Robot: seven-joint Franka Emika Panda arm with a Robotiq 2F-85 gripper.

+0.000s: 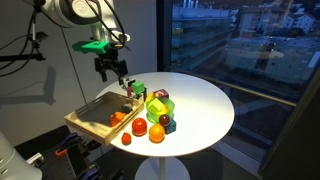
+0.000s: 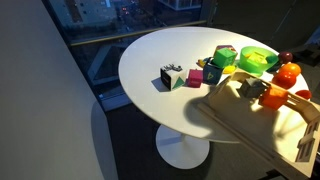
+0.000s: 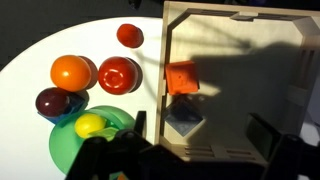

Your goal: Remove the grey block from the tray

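In the wrist view the grey block [image 3: 183, 118] lies inside the light-wood tray [image 3: 240, 60], close to the tray's left wall, with an orange block [image 3: 182, 77] just beyond it. My gripper [image 3: 200, 127] is open and empty above the tray. One finger hangs over the left wall beside the grey block and the other over the tray floor. In an exterior view the gripper [image 1: 112, 70] hangs above the far end of the tray [image 1: 90, 118]. The tray also shows in an exterior view [image 2: 250, 120]; I can make out the grey block there.
The tray rests on the edge of a round white table [image 1: 205, 105]. Next to the tray lie an orange ball [image 3: 71, 72], a red ball [image 3: 119, 74], a smaller red one [image 3: 129, 35], a dark purple ball [image 3: 53, 101] and a green bowl [image 3: 70, 150] holding a yellow toy [image 3: 90, 125]. Small blocks [image 2: 172, 76] lie further out.
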